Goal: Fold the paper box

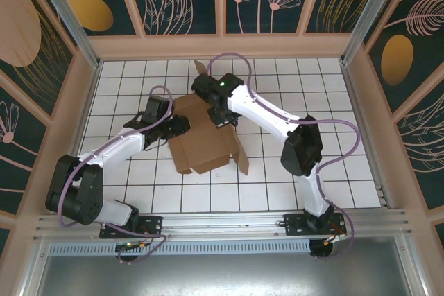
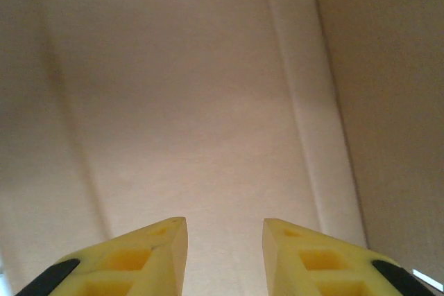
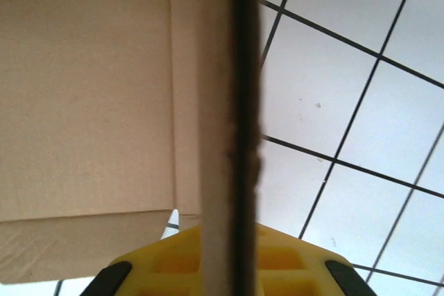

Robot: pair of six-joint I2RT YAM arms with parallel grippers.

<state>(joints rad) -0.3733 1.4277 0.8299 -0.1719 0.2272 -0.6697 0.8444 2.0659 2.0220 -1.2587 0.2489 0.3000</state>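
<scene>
The bench [image 1: 125, 81] is overlooked from above; the paper box [image 1: 201, 147], centred there, is faced closely by both wrist cameras.

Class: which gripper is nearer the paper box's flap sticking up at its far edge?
Right. The right gripper grips a panel close to that flap; the left gripper is open at the paper box's left side, farther off.

Plain brown paper box [image 1: 207, 145], half-folded w/ flaps raised, sits mid worktop [image 1: 288, 181], slightly left of centre.
</scene>
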